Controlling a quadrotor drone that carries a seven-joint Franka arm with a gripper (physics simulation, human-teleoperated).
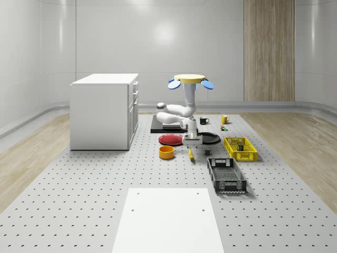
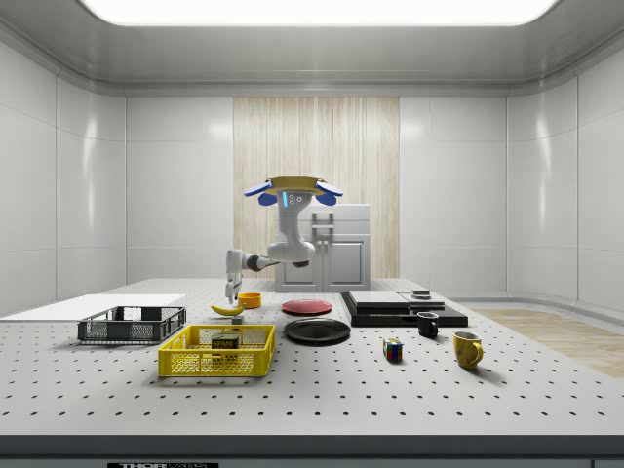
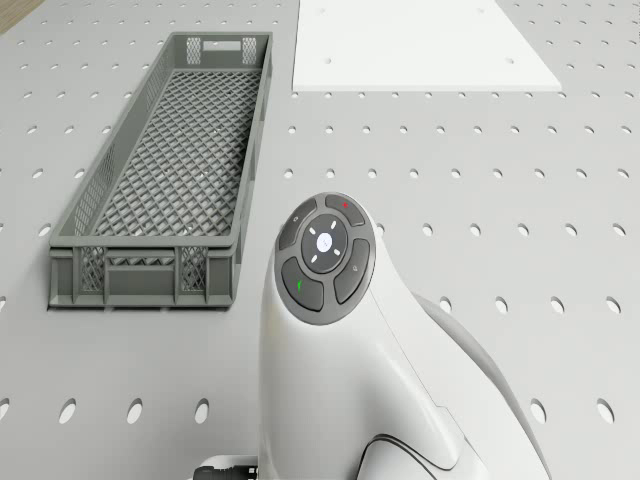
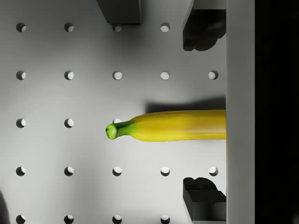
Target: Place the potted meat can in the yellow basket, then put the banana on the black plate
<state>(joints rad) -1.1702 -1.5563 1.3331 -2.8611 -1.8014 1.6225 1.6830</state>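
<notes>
The gripper (image 1: 191, 143) points straight down at the banana (image 1: 190, 153), which lies on the perforated table (image 1: 79, 195). In the wrist view the two dark fingertips (image 4: 203, 30) stand wide apart, one on each side of the banana (image 4: 173, 126), with bare table between each pad and the fruit; they hold nothing. The banana's green stem end is free of the fingers, and the rest runs behind the camera's own housing. Just beside the banana, on the whole-scene view's left, sits an orange bowl (image 1: 166, 152); beyond the banana lie a red plate (image 1: 170, 139) and the black plate (image 1: 207, 138), which is bare. The drone (image 1: 190, 80) view looks down on the robot's white arm (image 1: 181, 113). To the banana's right in the whole-scene view is the yellow basket (image 1: 240, 148), and the side view shows the potted meat can (image 2: 225, 342) already inside it, its label reading "SPAM". Nearer the camera than the banana is a grey crate (image 1: 226, 176), which the drone view shows to be empty (image 3: 170, 180), with open table around it and a white panel (image 3: 420, 45) past its far end. The side view also shows a black mug (image 2: 427, 325), a yellow mug (image 2: 467, 349) and a coloured cube (image 2: 392, 350), all well apart from the banana.
</notes>
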